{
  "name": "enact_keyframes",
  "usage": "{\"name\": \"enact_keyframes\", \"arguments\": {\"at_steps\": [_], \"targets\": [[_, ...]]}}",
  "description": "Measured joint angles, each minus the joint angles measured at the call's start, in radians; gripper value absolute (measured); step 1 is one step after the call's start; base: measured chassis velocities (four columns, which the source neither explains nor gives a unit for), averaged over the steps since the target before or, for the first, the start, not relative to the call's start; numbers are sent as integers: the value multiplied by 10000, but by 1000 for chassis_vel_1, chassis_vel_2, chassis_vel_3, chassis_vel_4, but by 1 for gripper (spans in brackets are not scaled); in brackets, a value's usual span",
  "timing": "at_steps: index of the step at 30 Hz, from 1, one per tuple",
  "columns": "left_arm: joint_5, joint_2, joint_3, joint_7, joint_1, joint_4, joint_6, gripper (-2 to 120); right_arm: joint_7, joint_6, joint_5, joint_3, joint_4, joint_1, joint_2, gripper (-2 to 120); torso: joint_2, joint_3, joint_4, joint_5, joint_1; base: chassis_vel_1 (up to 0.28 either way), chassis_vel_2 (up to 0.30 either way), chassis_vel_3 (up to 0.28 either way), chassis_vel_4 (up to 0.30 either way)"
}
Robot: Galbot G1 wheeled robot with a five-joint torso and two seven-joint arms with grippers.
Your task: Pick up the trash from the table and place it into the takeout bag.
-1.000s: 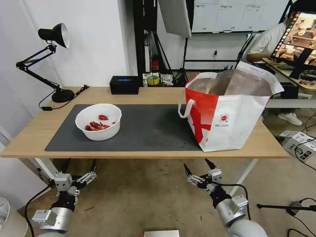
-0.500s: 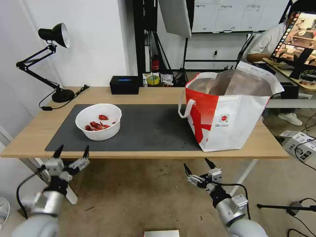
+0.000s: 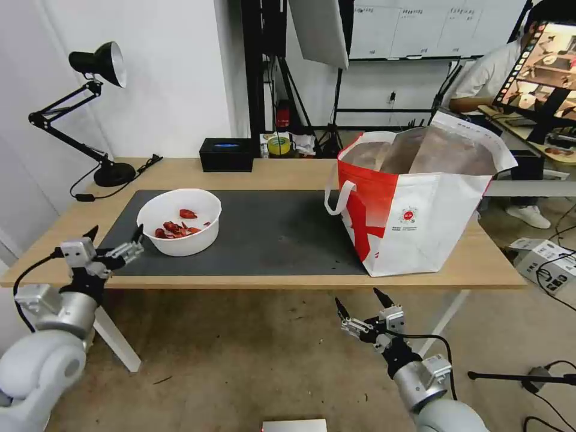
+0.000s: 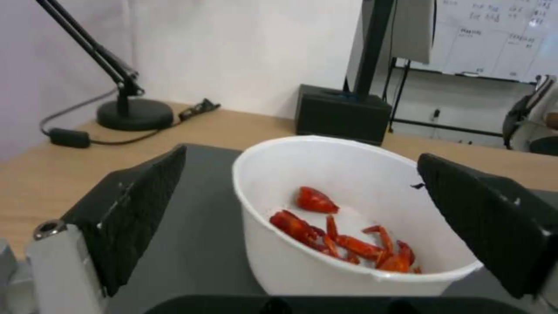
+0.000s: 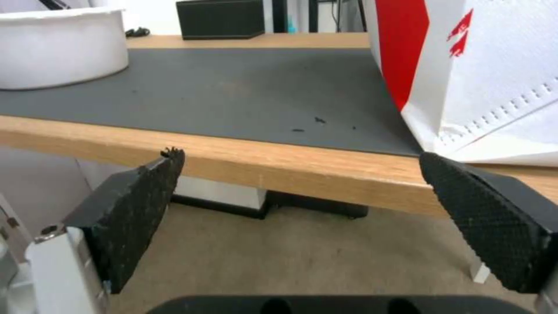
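A white round bowl (image 3: 179,221) holding red scraps (image 3: 174,228) stands on the left part of the dark grey mat (image 3: 270,234) on the table (image 3: 288,171). My left gripper (image 3: 114,234) hovers open over the mat's front left corner, just left of the bowl and apart from it. In the left wrist view the bowl (image 4: 343,218) lies ahead between the spread fingers (image 4: 134,209). The red-and-white takeout bag (image 3: 414,204) stands open at the table's right end. My right gripper (image 3: 362,302) hangs open below the table's front edge, empty.
A black desk lamp (image 3: 99,114) stands at the back left corner with its cord on the wood. A black box (image 3: 227,155) sits at the back edge. Stands, cables and a seated person occupy the room behind and to the right.
My left arm has risen from below the table edge and moved left and forward, bringing its open gripper over the mat beside the bowl. The right arm has stayed still.
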Motion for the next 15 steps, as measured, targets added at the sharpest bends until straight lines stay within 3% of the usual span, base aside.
{"name": "enact_keyframes", "arguments": {"at_steps": [8,10,15], "targets": [[-1736,828,1509,-434,-2283,983,989,100,-5,0,5,0,4,2,-1,100,0,0,-1,2,0,0,0,0,0],[-2512,1171,2015,-510,-3033,1494,1565,100,-5,0,5,1,5,2,-1,100,0,0,-3,5,1,0,0,0,0],[-3081,1476,2039,-521,-3398,2074,2287,100,-5,-2,6,1,8,2,-1,100,-1,0,-1,1,1,0,0,0,0]]}}
